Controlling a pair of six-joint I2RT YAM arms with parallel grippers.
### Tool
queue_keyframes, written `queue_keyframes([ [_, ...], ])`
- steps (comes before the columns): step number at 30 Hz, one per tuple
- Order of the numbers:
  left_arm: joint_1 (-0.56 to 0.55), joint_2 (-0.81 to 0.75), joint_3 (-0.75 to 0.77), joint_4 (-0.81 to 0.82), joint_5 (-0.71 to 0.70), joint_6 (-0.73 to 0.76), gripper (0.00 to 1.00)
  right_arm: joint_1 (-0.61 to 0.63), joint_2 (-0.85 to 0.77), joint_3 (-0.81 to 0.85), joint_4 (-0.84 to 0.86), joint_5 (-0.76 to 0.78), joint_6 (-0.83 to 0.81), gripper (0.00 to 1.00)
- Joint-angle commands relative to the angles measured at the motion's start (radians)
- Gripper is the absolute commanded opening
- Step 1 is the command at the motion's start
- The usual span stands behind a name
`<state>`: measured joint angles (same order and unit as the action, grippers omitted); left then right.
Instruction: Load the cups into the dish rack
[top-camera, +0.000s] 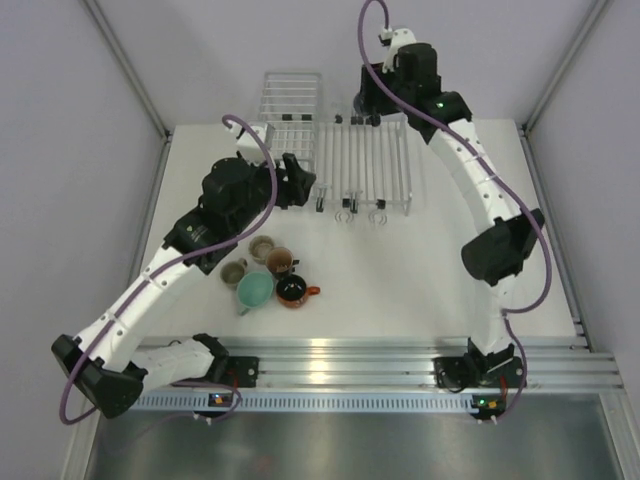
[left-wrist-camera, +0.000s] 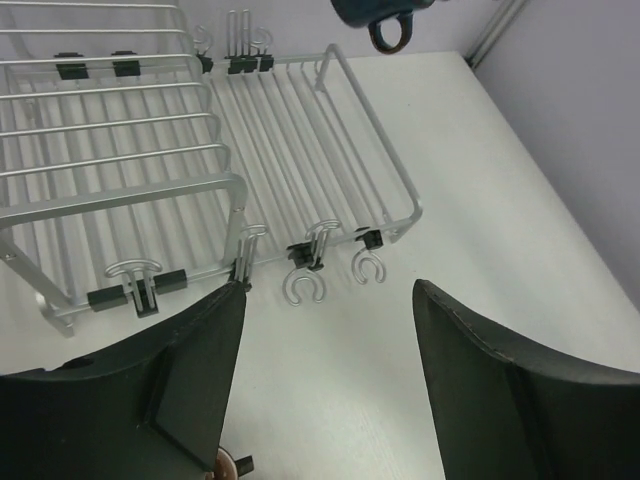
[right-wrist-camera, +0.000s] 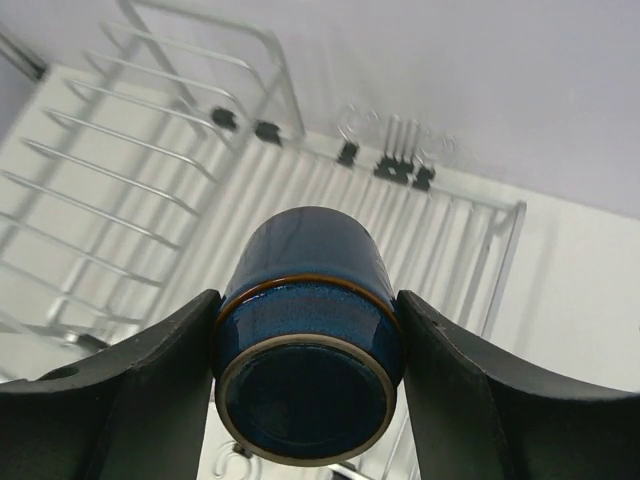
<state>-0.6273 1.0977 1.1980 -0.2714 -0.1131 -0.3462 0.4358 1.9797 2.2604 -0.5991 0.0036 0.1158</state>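
My right gripper (top-camera: 368, 98) is shut on the dark blue cup (right-wrist-camera: 305, 340), holding it bottom toward the camera above the far end of the dish rack (top-camera: 365, 165). The cup's handle also shows at the top of the left wrist view (left-wrist-camera: 385, 25). The rack is a low silver wire tray (right-wrist-camera: 455, 240) and holds no cups. My left gripper (top-camera: 300, 185) is open and empty (left-wrist-camera: 330, 340), just left of the rack's near corner (left-wrist-camera: 385, 215). The beige (top-camera: 262, 247), brown (top-camera: 280, 262), olive-grey (top-camera: 233, 272), mint-teal (top-camera: 254, 291) and orange-red (top-camera: 292, 291) cups stand clustered on the table.
A taller box-shaped wire basket (top-camera: 290, 105) stands left of the rack (left-wrist-camera: 100, 150). Black clips and wire hooks (left-wrist-camera: 305, 285) hang from the rack's near edge. Metal rails (top-camera: 350, 360) run along the table's front edge.
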Motion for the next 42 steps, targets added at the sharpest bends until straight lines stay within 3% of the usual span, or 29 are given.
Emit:
queue_keyframes([
  [1, 0.006, 0.016, 0.058, -0.054, -0.068, 0.091, 0.73, -0.026, 0.057, 0.125, -0.114, 0.079, -0.03, 0.0],
  [15, 0.095, 0.065, 0.029, -0.042, 0.012, 0.139, 0.75, -0.068, 0.287, 0.145, -0.07, 0.079, -0.016, 0.0],
  [24, 0.13, 0.034, -0.07, 0.067, 0.084, 0.145, 0.76, -0.088, 0.352, 0.145, -0.062, 0.068, -0.005, 0.0],
  [42, 0.258, 0.016, -0.106, 0.11, 0.253, 0.078, 0.76, -0.098, 0.446, 0.114, -0.028, 0.098, 0.008, 0.0],
])
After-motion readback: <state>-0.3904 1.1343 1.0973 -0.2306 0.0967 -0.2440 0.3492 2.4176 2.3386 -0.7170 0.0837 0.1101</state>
